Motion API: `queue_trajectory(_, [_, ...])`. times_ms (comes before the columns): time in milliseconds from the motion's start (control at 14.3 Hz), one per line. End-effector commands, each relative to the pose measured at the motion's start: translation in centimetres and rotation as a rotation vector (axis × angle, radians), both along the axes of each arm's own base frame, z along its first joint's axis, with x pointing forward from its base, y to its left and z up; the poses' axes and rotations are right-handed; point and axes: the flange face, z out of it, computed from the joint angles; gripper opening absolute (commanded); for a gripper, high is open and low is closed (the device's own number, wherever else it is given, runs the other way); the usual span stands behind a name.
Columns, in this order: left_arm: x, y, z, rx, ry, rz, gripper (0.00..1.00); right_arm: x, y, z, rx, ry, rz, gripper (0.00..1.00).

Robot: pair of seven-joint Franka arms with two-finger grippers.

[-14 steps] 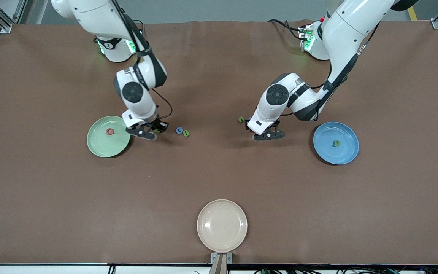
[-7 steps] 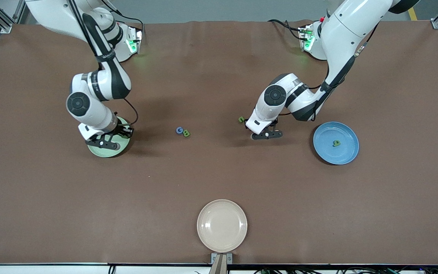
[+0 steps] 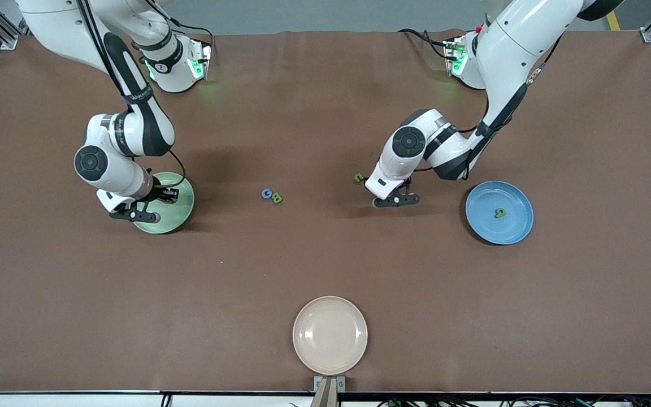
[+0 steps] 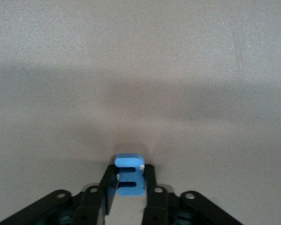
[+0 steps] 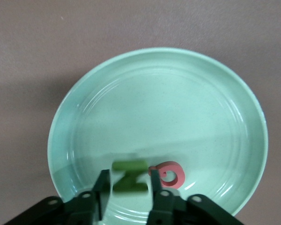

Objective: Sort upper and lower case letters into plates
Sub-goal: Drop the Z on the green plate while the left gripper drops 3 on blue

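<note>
The right gripper (image 3: pixel 150 206) hangs low over the pale green round plastic plate (image 3: pixel 183 199) toward the right arm's end of the brown table (image 3: pixel 325 113). A second ago it was beside that plate, close to the two loose letters at the table's middle. Its fingers now stand slightly parted on either side of a chunky green letter Z (image 5: pixel 129 182), which is still above the plate. In the plate lies a pink-red round letter with a tail (image 5: pixel 171 174), perhaps a Q or an a. The lettering on the arm's dark band is too small to read.

At mid-table a round blue letter and a green letter B (image 3: pixel 277 198) touch each other, unmoved. A small green letter (image 3: pixel 358 177), unreadable, lies nearer the left arm.

The left gripper (image 3: pixel 396 199) sits down at the table, just nearer the front camera than that green letter, and has hardly shifted. Its fingers have closed and pinch a blue block letter (image 4: pixel 130 177) that reads as an E or a 3.

The blue round plastic plate (image 3: pixel 481 223), toward the left arm's end, holds one green letter (image 3: pixel 499 212), perhaps an a. A cream-beige round plate (image 3: pixel 330 334) sits nearest the front camera.
</note>
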Motion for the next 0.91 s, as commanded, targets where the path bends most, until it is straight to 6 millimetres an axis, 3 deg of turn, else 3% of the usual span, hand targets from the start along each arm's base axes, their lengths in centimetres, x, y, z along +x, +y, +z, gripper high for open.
queue_trajectory(0, [-0.3,-0.4,-0.1,0.017,-0.018,-0.027,0.17,-0.2,0.4,0.4,0.009,-0.002,-0.001,1.00])
queue_trajectory(140, [0.1,0.0,0.2,0.030,-0.018,-0.024,0.09,-0.3,2.2,0.5,0.000,-0.006,-0.050,1.00])
queue_trajectory(420, [2.6,2.1,4.3,0.092,-0.055,-0.058,0.04,-1.5,10.5,1.1,0.012,-0.051,-0.152,1.00])
queue_trajectory(630, [5.6,6.6,8.2,0.131,-0.090,-0.111,0.04,-2.0,15.2,-0.2,0.025,-0.104,-0.192,1.00])
queue_trajectory(840, [7.4,12.4,9.3,0.161,-0.083,-0.141,0.04,-2.3,19.5,-1.9,0.017,-0.145,-0.255,1.00])
